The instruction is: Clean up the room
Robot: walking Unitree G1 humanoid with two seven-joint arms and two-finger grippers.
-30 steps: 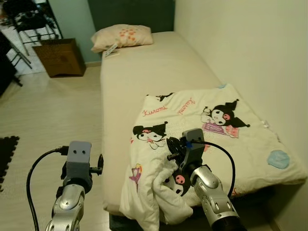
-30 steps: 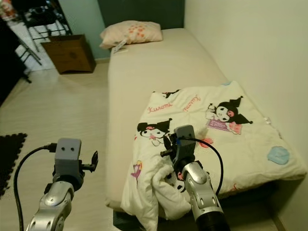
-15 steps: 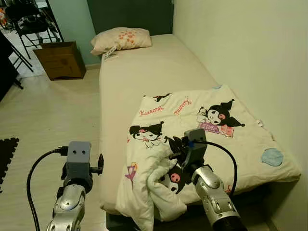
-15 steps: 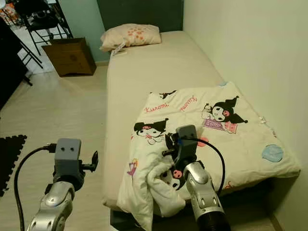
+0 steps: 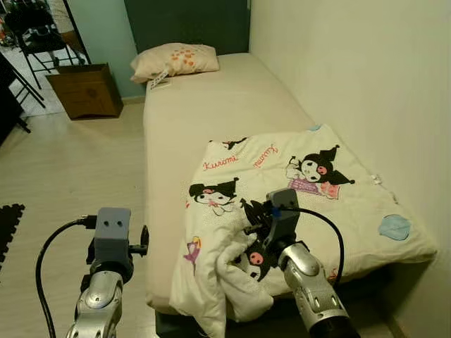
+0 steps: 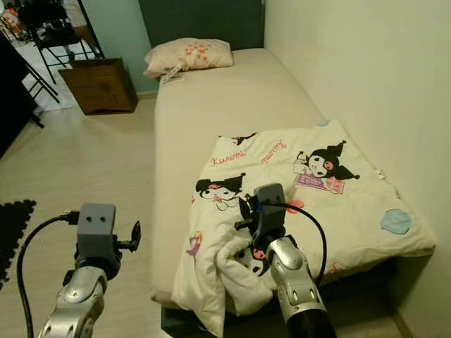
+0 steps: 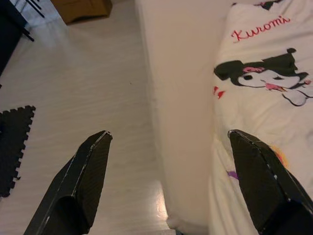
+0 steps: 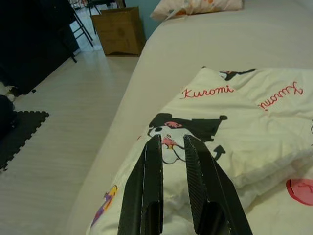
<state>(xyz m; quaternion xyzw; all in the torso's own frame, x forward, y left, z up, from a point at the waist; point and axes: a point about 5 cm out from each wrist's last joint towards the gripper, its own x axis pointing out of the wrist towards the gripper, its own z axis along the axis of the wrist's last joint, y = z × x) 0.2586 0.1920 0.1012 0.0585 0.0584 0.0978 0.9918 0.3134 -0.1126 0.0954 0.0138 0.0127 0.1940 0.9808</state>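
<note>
Right, closest in, the right gripper sits low over the bunched near corner of the blanket, fingers nearly closed with just a slit between them. Whether any cloth is caught at the tips I cannot tell; the wrist view shows them over the printed cartoon face, and the head views hide the tips behind the wrist. The left gripper hangs wide open with nothing in it, above the floor just beside the bed edge.

The blanket lies on the foot half of the bed against the wall, rumpled where it spills over the near corner, flatter further up. Beyond it, bare mattress runs to the pillow at the head. Off left on the floor stand a box and, further back, a chair.

Risk, as I judge it: if the hold is shallow, a pull could let the cloth slip out, or drag the overhanging heap off the bed onto the floor. One-handed, the blanket may also skew rather than spread.

The head views give the whole bed and both arms; the right wrist view alone shows the finger gap, and the left wrist view shows a dark mat lying near the bed.
</note>
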